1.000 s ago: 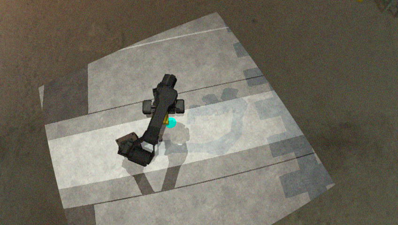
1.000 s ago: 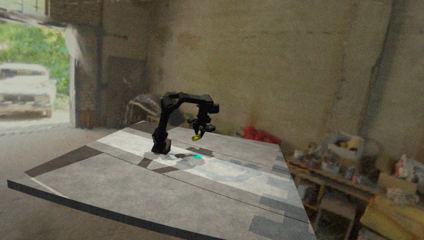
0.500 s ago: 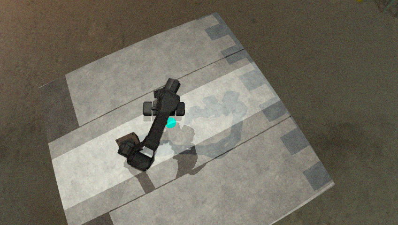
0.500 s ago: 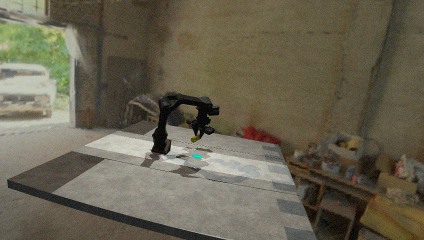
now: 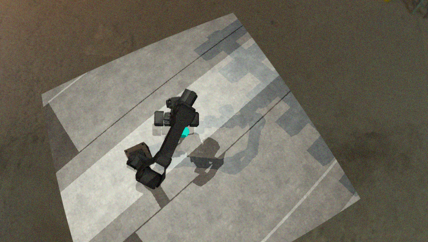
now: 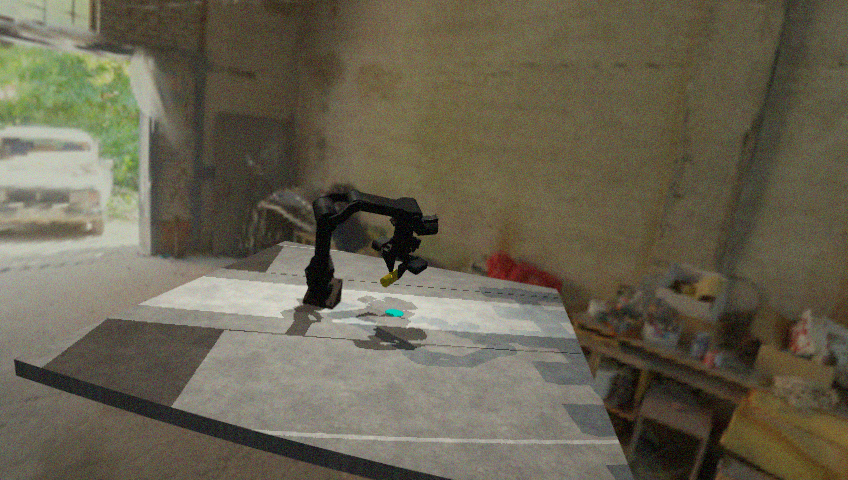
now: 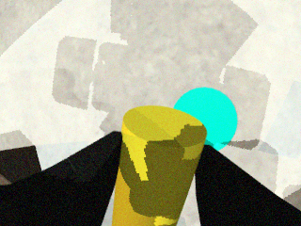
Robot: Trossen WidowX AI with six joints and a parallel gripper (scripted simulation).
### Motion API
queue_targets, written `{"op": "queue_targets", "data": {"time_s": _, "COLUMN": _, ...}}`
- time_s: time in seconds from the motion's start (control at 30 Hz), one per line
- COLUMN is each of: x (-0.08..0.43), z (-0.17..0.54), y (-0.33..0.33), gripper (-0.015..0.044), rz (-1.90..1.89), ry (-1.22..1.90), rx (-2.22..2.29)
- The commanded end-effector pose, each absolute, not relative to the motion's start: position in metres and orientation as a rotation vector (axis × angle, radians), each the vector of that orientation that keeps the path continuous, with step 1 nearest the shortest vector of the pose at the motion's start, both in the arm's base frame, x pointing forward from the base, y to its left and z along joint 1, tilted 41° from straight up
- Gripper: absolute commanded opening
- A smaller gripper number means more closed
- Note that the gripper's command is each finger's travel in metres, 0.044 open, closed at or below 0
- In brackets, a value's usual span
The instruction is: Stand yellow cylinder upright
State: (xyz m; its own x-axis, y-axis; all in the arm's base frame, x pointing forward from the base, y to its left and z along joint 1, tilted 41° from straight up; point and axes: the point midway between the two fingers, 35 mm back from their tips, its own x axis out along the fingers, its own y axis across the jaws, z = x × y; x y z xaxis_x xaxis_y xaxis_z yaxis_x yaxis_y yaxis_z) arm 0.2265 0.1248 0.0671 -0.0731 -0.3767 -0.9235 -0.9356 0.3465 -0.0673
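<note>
In the wrist view the gripper (image 7: 157, 214) is clamped on the yellow tall cylinder (image 7: 157, 179), its two dark fingers pressing the sides in the lower half of the frame. The cylinder's flat end points toward the cyan circle (image 7: 213, 115), which lies on the table just right of centre, partly hidden behind that end. In the exterior view the cylinder (image 6: 389, 277) hangs tilted in the air at the frame's middle, above the table (image 6: 357, 386), with the circle (image 6: 393, 312) below it. From the top, the arm (image 5: 175, 131) covers only the left part of the circle (image 5: 185, 131).
</note>
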Motion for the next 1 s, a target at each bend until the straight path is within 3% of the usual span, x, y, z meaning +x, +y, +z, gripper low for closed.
{"op": "queue_targets", "data": {"time_s": 0.0, "x": 0.2245, "z": 0.0673, "y": 0.1234, "gripper": 0.0105, "rz": 0.749, "ry": 1.627, "rx": -1.171}}
{"op": "queue_targets", "data": {"time_s": 0.97, "x": 0.2218, "z": 0.0627, "y": 0.1194, "gripper": 0.0105, "rz": 0.895, "ry": 1.519, "rx": -1.0}}
